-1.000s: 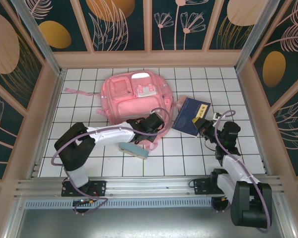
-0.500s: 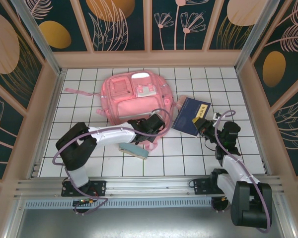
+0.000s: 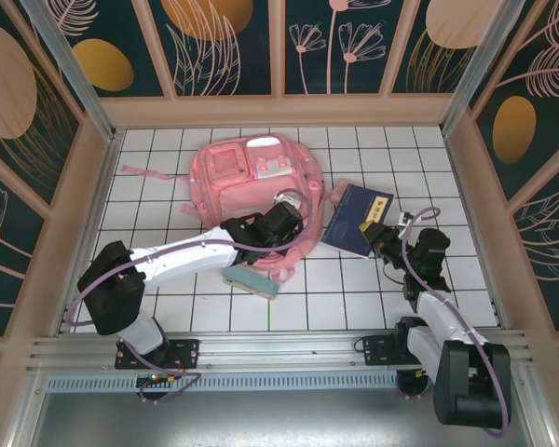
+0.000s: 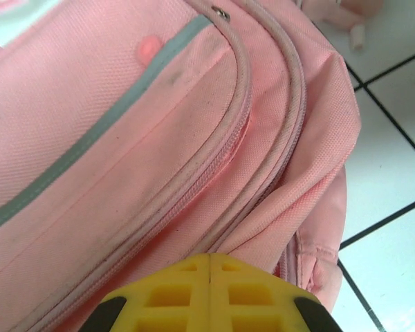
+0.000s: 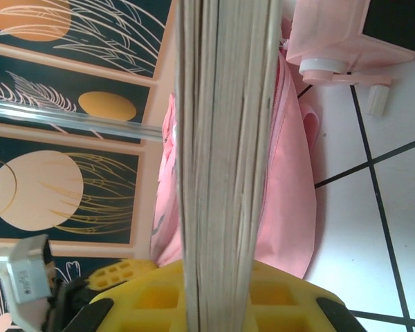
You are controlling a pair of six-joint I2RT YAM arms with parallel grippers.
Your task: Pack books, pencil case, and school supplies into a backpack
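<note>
the right pincer is clamped on the near edge of the books, whose long axis runs up and rightward, alongside the backpack just beside them on the table. the left pincer is pressed shut on nothing visible, over the backpack's near-right zip seams, which look closed. the right arm is nearer for loading.

Overhead looks down; wrist views sit close, sharing backpack.
</note>
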